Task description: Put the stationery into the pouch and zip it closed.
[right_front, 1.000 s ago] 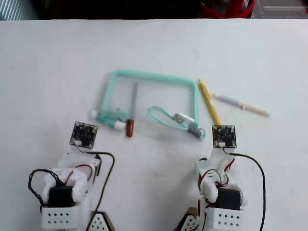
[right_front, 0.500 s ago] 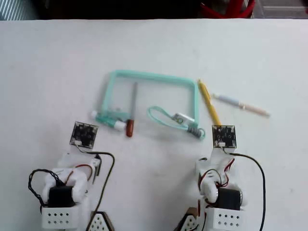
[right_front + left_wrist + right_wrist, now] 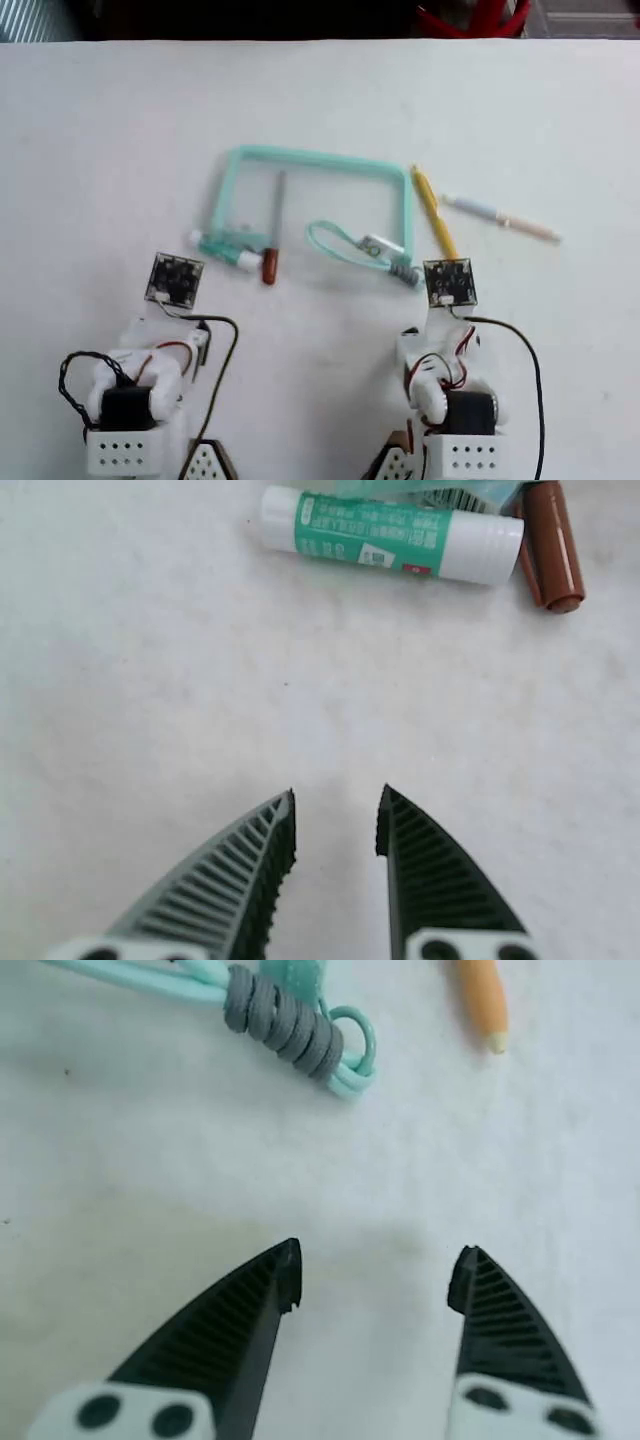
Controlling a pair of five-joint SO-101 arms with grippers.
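Lying mid-table, the likely floppy clear plastic pouch [image 3: 312, 158] with mint-green trim (pinch its edge) is sitting just beside the slim, stiff yellow pen [image 3: 432, 212]; left gripper [image 3: 335, 820] narrowly parted, right gripper [image 3: 372, 1270] wider, both are holding nothing.

- This looks like a robotics lab or a hobby workbench.
- A small white plastic robot arm [image 3: 130, 400] and a second arm like it [image 3: 450, 400] stand side by side, their thin black cables [image 3: 232, 350] left bare.
- Both sit on a plain white table top [image 3: 100, 130], with a dark room behind its far edge.
- A clear pouch with a mint-green rim [image 3: 310, 157] lies before them.
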